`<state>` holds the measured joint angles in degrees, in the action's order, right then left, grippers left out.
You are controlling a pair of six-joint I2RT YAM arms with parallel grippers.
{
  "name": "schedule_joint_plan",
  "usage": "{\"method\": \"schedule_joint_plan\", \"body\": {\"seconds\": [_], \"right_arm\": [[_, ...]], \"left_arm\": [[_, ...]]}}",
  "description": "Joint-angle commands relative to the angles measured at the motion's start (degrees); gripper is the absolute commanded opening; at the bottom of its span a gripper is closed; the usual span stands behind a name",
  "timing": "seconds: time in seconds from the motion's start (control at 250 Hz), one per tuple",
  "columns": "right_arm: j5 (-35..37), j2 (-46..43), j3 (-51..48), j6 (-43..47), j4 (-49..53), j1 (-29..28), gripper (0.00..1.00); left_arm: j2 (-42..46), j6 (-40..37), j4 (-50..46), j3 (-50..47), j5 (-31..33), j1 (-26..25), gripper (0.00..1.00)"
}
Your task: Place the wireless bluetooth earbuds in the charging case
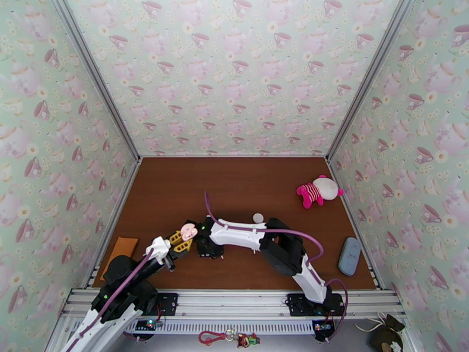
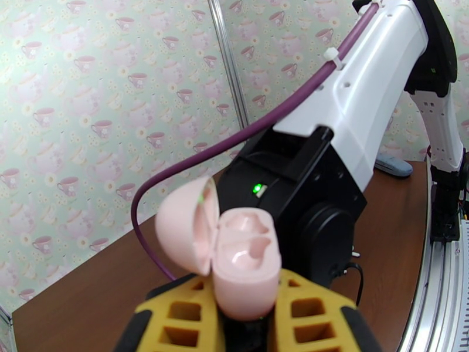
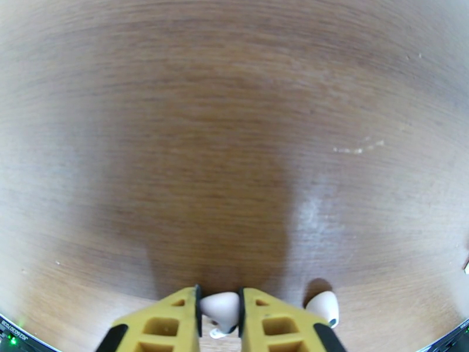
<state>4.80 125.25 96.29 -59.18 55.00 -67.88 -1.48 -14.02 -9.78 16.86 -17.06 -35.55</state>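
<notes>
Earbud (image 3: 220,305) half hidden btwn right fingers (image 3: 183,301) (pink case (image 2: 243,259) base likewise, left fingers (image 2: 153,313)).

we are wearing white shells (image 2: 363,95) over black joints (image 2: 305,195), trailing purple cables (image 2: 293,93), and showing yellow, square-holed fingers (image 2: 176,315).

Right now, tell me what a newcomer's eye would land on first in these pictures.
The open pink case pinched in the left gripper, its lid swung back and both wells empty, draws the eye first. Next comes the right gripper, closed on a white earbud down at the table, with a second earbud lying loose beside it. A pink striped plush sits at the table's far right.
</notes>
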Motion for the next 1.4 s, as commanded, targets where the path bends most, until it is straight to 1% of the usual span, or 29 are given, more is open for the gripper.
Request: {"method": "schedule_joint_plan", "body": {"seconds": [0.0,0.364,0.684,1.172,1.396], "right_arm": [[2.5,-2.2,-0.7,0.2,-0.6,-0.4,0.22],[4.3,-6.4,-2.5,0.2,-0.5,-0.3,0.22],[9.3,-13.9,-5.4,0.3,1.5,-0.3,0.22],[13.8,-25.6,-8.1,-0.3,4.4,-0.3,0.22],[12.1,-26.6,-9.9,-0.9,3.6,-0.3,0.23]], "left_arm": [[0.7,-1.1,-0.2,-0.6,-0.8,-0.1,0.0],[0.8,-1.0,-0.3,-0.8,-0.5,-0.1,0.0],[0.1,-0.8,-0.1,-0.8,0.3,-0.1,0.0],[-1.4,0.1,0.5,-0.8,1.7,-0.1,0.0],[-1.9,1.0,0.3,-0.8,1.2,-0.1,0.0]]}}
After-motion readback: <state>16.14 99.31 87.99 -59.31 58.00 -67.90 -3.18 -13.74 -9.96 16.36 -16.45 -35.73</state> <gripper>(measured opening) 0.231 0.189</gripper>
